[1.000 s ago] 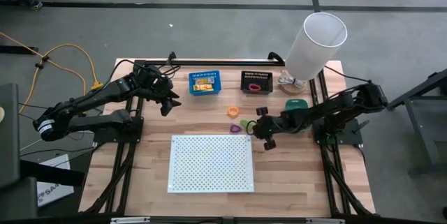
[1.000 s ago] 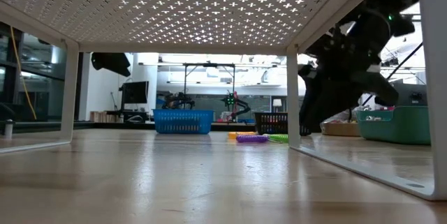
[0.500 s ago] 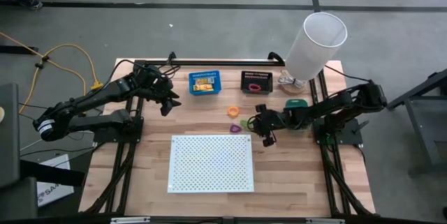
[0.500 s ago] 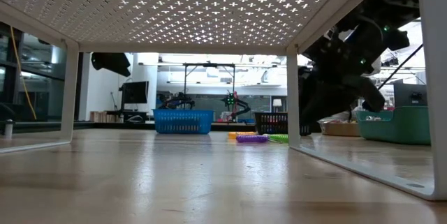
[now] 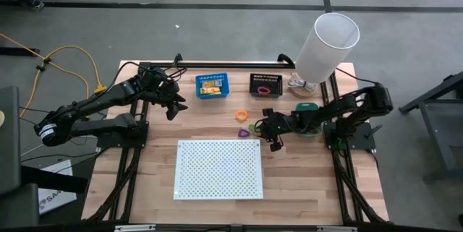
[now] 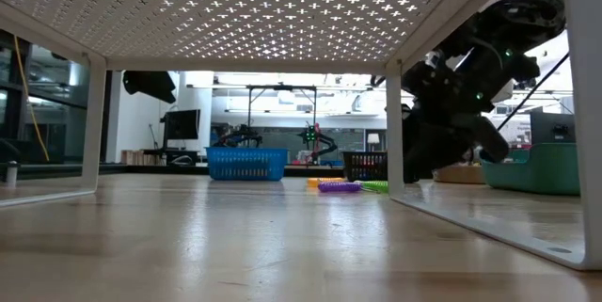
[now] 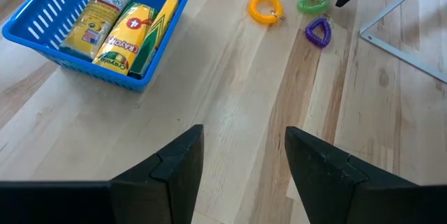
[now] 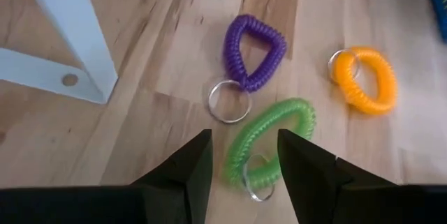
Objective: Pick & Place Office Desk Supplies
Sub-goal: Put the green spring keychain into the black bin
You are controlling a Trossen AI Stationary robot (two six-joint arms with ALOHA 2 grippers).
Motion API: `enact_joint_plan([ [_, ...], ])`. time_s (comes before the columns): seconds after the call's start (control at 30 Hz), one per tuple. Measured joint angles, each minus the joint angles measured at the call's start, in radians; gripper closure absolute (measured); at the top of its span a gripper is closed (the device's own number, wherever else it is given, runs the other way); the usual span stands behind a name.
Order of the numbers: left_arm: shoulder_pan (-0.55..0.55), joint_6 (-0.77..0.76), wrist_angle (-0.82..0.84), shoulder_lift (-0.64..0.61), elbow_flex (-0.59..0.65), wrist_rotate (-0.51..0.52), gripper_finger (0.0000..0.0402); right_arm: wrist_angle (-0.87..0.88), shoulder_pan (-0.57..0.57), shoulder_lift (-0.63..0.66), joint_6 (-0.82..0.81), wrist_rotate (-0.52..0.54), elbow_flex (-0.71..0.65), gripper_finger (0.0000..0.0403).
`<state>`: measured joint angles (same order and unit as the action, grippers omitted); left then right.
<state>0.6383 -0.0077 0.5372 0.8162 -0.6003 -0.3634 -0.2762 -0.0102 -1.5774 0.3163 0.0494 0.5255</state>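
We see three coiled plastic loops lying on the bare wood between the white perforated board [image 5: 219, 168] and the bins: a green loop [image 8: 271, 140], a purple loop [image 8: 253, 48] and an orange loop [image 8: 364, 79], each with a thin metal key ring hanging off it. The right gripper [image 8: 241, 168] hovers low, just above the green loop, its claw open with the two fingers straddling the near end of the coil. We judge the loops light, springy and soft; the plastic looks smooth, so a pinch across one strand of the coil should hold better than a grab at the ring, which is thin and would likely slip.

The left gripper [image 7: 243, 165] waits with its claw half open near the blue bin [image 5: 212, 85], where yellow crayon packets [image 7: 127, 34] already lie.

In the overhead view the right arm covers most of the green loop. At table height the board's leg and the dark arm hide the gap between fingers and coil, so we cannot tell whether they touch it. The black bin [image 5: 265, 84] holds something red that is too small to name.
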Motion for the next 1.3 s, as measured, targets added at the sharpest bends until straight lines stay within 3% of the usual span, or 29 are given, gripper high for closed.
enact_joint_plan([
  [0.33, 0.0, 0.0, 0.0, 0.0, 0.0, 0.0, 0.0206, 0.001, -0.017, -0.004, -0.035, -0.032, 0.0, 0.0253],
  [0.77, 0.0, 0.0, -0.004, 0.0, 0.0, 0.0, 0.0206, -0.099, -0.023, -0.108, -0.062, -0.055, 0.003, 0.0254],
  [1.07, 0.0, 0.0, -0.004, 0.0, 0.0, 0.0, 0.0206, -0.076, -0.042, -0.11, -0.236, -0.065, 0.002, 0.0254],
  [1.3, 0.0, 0.0, -0.004, 0.0, 0.0, 0.0, 0.0206, -0.076, -0.045, -0.11, -0.24, -0.077, 0.002, 0.0255],
])
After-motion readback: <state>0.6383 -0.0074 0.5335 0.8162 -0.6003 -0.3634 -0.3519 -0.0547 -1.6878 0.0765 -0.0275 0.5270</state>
